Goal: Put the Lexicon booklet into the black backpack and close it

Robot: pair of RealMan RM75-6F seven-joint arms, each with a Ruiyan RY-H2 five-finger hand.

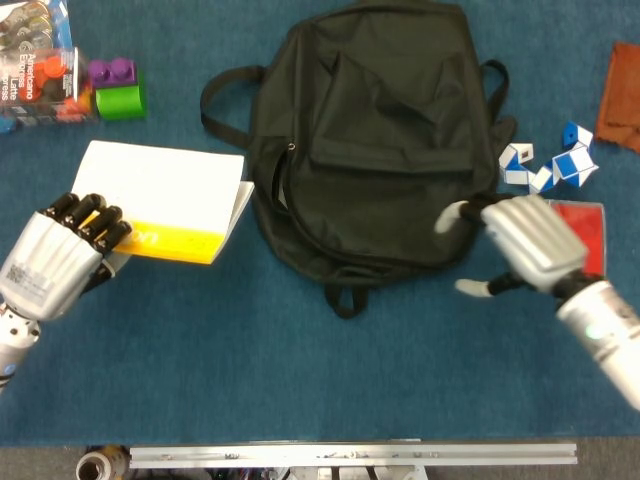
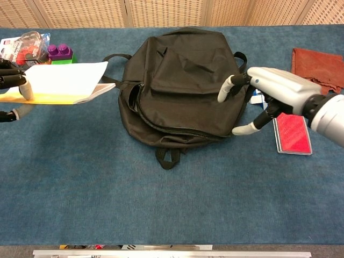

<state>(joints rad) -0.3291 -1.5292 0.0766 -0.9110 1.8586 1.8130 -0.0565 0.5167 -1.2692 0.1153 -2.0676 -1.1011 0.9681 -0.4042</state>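
The white and yellow Lexicon booklet (image 1: pixel 165 200) (image 2: pixel 63 81) is lifted off the table, left of the backpack. My left hand (image 1: pixel 62 250) (image 2: pixel 9 86) grips its left end. The black backpack (image 1: pixel 375 135) (image 2: pixel 183 86) lies flat in the middle, its main zipper partly open along the left side (image 1: pixel 280 195). My right hand (image 1: pixel 520 240) (image 2: pixel 269 94) hovers open at the backpack's right edge, fingers spread and holding nothing.
Purple and green blocks (image 1: pixel 115 85) and a toy package (image 1: pixel 35 65) sit far left. A blue-white snake puzzle (image 1: pixel 550 165), a red card case (image 1: pixel 590 235) and a rust cloth (image 1: pixel 620 100) lie on the right. The blue table (image 1: pixel 300 370) spreads in front.
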